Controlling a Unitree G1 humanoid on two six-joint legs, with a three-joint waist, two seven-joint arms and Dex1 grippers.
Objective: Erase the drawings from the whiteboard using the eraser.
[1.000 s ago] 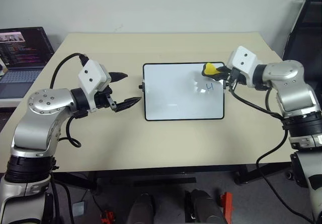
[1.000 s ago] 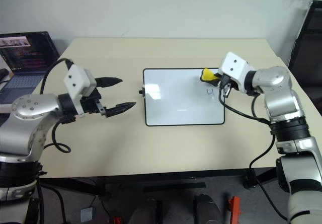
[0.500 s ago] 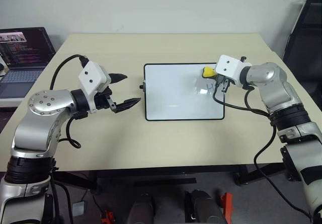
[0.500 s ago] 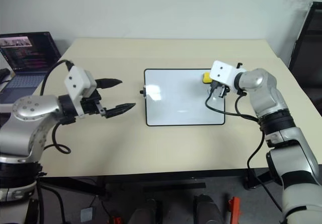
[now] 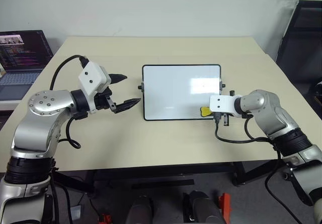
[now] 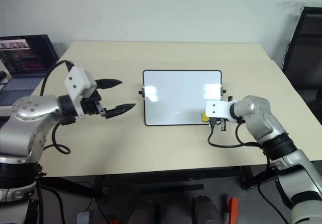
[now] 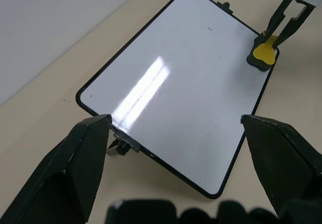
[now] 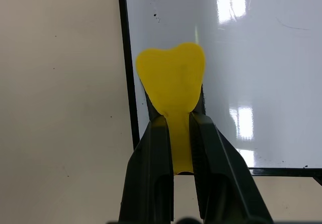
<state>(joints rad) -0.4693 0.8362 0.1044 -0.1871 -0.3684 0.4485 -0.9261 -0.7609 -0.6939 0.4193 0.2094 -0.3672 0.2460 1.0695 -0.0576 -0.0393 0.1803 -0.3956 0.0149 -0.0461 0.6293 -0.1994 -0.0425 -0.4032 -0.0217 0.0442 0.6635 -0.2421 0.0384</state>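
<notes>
- The right gripper (image 8: pixel 173 148) has its two fingers (image 8: pixel 153 173) pressed narrow on the stem of the eraser (image 8: pixel 171 78). The yellow head of the eraser stands out just past the fingertips.
- The eraser lies along the same line as the fingers, so its long axis is the pointing direction of the gripper. The head rests over the near right corner of the whiteboard (image 5: pixel 176 90), just inside the black frame. I cannot tell for sure if it presses on the surface.
- From these fingertips the white surface spreads ahead and to one side, and the bare table (image 5: pixel 166 138) is on the other side of the frame.
- The drawings are hard to find. I see only tiny dark specks and one faint thin stroke (image 8: pixel 292 26) well to the side of the eraser, so most of the board looks already clean.
- In my judgement the next wipe must go mostly sideways, to the far side of the board, toward this faint stroke. The right arm is clearly the nearer one.
- The left gripper (image 5: pixel 123 90) hangs with fingers spread wide and empty, beside the left edge of the board and apart from it.
- Furthest away, a laptop (image 5: pixel 22 55) stands beyond the left arm, well apart.
</notes>
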